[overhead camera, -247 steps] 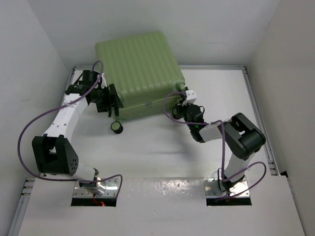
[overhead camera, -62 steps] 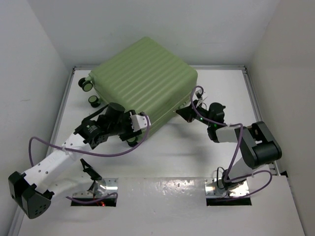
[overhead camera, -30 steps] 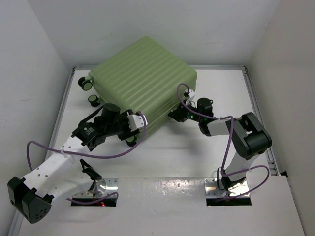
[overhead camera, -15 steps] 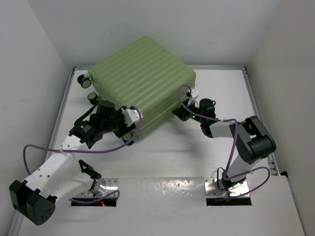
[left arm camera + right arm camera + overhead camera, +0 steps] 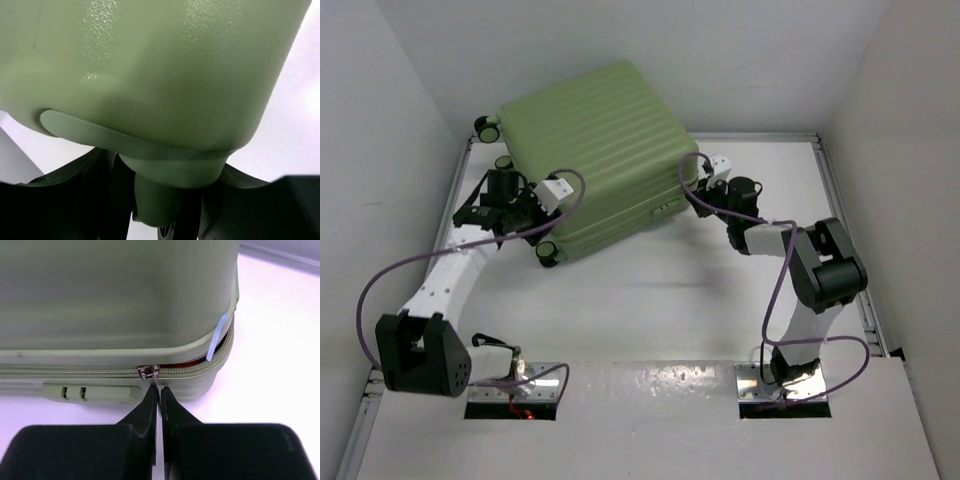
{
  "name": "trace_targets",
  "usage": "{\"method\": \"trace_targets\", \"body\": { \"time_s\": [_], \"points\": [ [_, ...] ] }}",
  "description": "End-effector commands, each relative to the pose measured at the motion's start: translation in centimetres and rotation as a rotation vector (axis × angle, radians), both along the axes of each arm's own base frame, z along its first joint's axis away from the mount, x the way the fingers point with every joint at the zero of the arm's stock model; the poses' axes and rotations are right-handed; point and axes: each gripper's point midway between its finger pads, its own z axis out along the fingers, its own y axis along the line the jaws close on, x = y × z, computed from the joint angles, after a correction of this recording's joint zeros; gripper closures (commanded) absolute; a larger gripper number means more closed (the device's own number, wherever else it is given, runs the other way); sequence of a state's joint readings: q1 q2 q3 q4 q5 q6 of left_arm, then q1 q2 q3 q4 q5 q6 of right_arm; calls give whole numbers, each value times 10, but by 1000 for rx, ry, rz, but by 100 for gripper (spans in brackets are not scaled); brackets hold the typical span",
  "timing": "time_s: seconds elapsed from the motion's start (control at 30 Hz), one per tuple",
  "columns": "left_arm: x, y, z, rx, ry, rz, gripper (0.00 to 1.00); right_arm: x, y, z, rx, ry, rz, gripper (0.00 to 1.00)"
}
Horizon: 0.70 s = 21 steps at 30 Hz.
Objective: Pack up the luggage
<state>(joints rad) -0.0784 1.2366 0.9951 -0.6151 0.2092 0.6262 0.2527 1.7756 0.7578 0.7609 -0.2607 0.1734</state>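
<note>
The luggage (image 5: 595, 140), a pale-green ribbed hard-shell suitcase, lies closed at the back of the table. My left gripper (image 5: 538, 222) is at its near-left corner. In the left wrist view the gripper (image 5: 162, 212) is shut on the green caster stem (image 5: 160, 200) under the shell (image 5: 150, 65). My right gripper (image 5: 690, 192) is at the luggage's right side. In the right wrist view it (image 5: 158, 392) is shut on the metal zipper pull (image 5: 157, 382) below the slider (image 5: 149, 371). Left of the slider the zipper is closed; right of it a gap shows red.
Black caster wheels show at the luggage's left (image 5: 485, 127) and near-left corner (image 5: 548, 252). A light-blue fabric tab (image 5: 216, 342) sticks out of the seam at the corner. A recessed lock (image 5: 90, 391) sits below the zipper. White walls enclose the table (image 5: 650, 310).
The luggage has slid back and left and turned. My left arm swung left with the caster in its grip. My right gripper followed with the zipper pull.
</note>
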Motion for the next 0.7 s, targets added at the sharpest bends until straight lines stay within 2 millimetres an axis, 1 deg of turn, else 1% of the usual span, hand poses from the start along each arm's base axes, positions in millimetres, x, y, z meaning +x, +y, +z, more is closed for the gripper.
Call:
{"method": "trace_targets", "body": {
  "time_s": [0.0, 0.03, 0.07, 0.1, 0.13, 0.17, 0.2, 0.23, 0.27, 0.3, 0.33, 0.37, 0.4, 0.47, 0.5, 0.53, 0.57, 0.67],
  "points": [
    [25, 92, -25, 222, 55, 321, 100, 62, -56, 32, -101, -159, -221, 100],
    [41, 98, -25, 225, 54, 345, 100, 67, -56, 24, -108, -149, -216, 100],
    [49, 105, -25, 238, 59, 365, 100, 82, -58, 33, -119, -183, -223, 100],
    [67, 111, -12, 220, 20, 413, 100, 87, -61, 33, -127, -194, -234, 100],
    [75, 117, -25, 224, 55, 434, 100, 93, -66, 28, -144, -189, -247, 100],
    [83, 120, -25, 232, 55, 453, 100, 106, -65, 34, -143, -213, -254, 100],
    [88, 129, -26, 236, 56, 488, 100, 113, -77, 37, -149, -222, -281, 100],
    [101, 137, -15, 239, 22, 522, 100, 117, -80, 36, -151, -223, -293, 100],
    [105, 143, -23, 235, 40, 543, 100, 122, -82, 43, -143, -236, -297, 100],
    [109, 144, -22, 234, 37, 543, 100, 124, -92, 43, -139, -233, -313, 100],
    [110, 148, -19, 233, 29, 553, 100, 123, -94, 41, -139, -217, -310, 100],
    [110, 150, -23, 243, 41, 559, 100, 121, -94, 44, -125, -214, -304, 100],
    [110, 150, -24, 243, 41, 559, 100, 120, -101, 42, -121, -204, -312, 100],
    [109, 151, -23, 243, 40, 573, 100, 112, -104, 46, -117, -192, -313, 100],
    [109, 151, -23, 243, 40, 573, 100, 107, -104, 46, -118, -186, -306, 100],
    [109, 151, -24, 236, 40, 581, 100, 104, -104, 41, -123, -164, -306, 100],
    [107, 150, -27, 238, 49, 580, 100, 101, -109, 41, -129, -159, -317, 100],
    [108, 146, -27, 238, 48, 571, 100, 97, -117, 34, -152, -129, -336, 100]
  ]
}}
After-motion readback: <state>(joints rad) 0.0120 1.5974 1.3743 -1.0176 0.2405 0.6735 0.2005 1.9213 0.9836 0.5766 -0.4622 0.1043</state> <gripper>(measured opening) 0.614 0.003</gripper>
